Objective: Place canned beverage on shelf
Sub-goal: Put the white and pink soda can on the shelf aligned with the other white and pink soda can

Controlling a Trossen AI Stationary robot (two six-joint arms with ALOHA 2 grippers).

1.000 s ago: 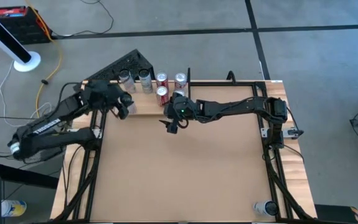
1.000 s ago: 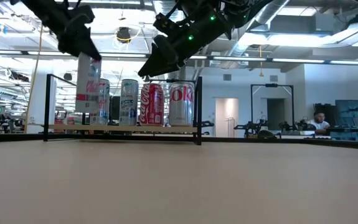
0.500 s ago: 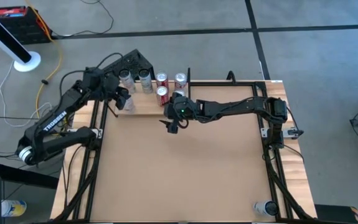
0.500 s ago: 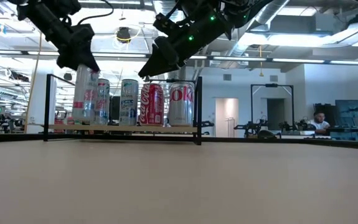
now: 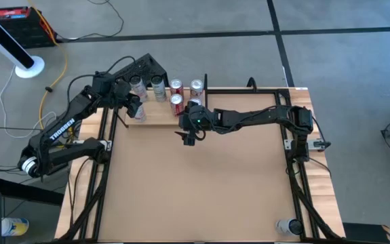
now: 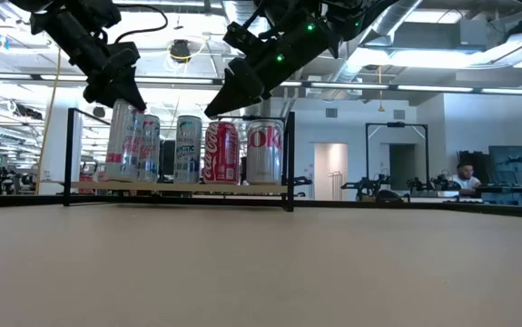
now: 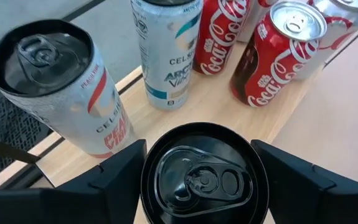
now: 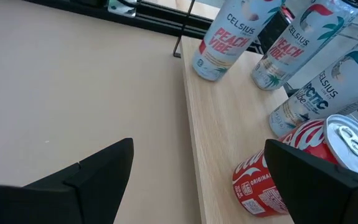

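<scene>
While the left end effector is opening around the tall white slim can with the black lid, that can looks seated on the pale wood plank shelf, far left. Remaining: release, retract. Right end effector hangs released nearby, right.

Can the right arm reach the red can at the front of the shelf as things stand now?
Probably yes. The right gripper hangs open just in front of the shelf, and the red can stands at the near edge with nothing between them.
</scene>
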